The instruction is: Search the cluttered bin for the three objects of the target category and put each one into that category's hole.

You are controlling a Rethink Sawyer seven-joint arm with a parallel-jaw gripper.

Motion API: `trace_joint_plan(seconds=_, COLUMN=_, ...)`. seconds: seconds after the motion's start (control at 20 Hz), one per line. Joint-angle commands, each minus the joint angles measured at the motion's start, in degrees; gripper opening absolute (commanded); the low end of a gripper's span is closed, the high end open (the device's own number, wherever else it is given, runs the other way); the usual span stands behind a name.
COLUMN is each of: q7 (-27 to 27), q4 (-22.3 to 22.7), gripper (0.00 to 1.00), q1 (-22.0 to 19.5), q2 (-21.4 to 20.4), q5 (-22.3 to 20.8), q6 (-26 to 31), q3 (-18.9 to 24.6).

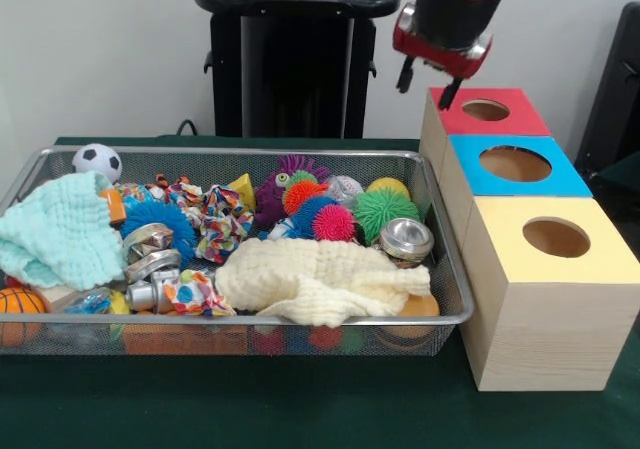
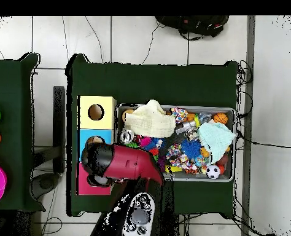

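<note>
My gripper [image 1: 428, 84] hangs high over the near-left corner of the red box [image 1: 520, 124], beside its hole; its two dark fingers stand apart with nothing between them. From overhead the arm's red and black head [image 2: 120, 163] covers most of the red box [image 2: 83, 185] and hides the gripper. The wire bin [image 1: 455, 269] holds mixed clutter: a pale yellow cloth [image 1: 320, 279], a mint cloth [image 1: 60, 229], green [image 1: 385, 209], pink [image 1: 333, 222] and blue [image 1: 158, 214] spiky balls, a metal tin [image 1: 406, 239], a soccer ball [image 1: 97, 159] and a basketball [image 1: 18, 304].
Right of the bin a row of three wooden boxes stands, each with a round hole on top: red at the far end, blue [image 1: 560, 177] in the middle, yellow [image 1: 600, 259] nearest. The black pedestal [image 1: 295, 59] rises behind the bin. Green cloth covers the table.
</note>
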Motion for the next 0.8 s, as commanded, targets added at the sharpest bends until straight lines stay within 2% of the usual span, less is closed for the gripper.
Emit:
trace_joint_plan(seconds=0.05, q7=-1.2, q4=-21.9, gripper=1.0, q1=-7.4, q2=13.0, q5=-5.4, q6=3.6, q3=5.2)
trace_joint_plan(seconds=0.25, q7=2.4, q4=-27.4, gripper=1.0, q1=-6.6, q2=17.3, q5=-8.1, q6=-0.3, q3=3.0)
trace_joint_plan(seconds=0.45, q7=3.8, q4=-30.1, gripper=1.0, q1=-7.1, q2=18.4, q5=-8.3, q6=1.1, q3=2.4)
trace_joint_plan(seconds=0.65, q7=2.1, q4=-27.8, gripper=1.0, q1=-8.4, q2=15.4, q5=-7.4, q6=4.4, q3=3.5)
trace_joint_plan(seconds=0.8, q7=-5.7, q4=-24.6, gripper=1.0, q1=-10.6, q2=10.1, q5=-8.7, q6=12.2, q3=4.6)
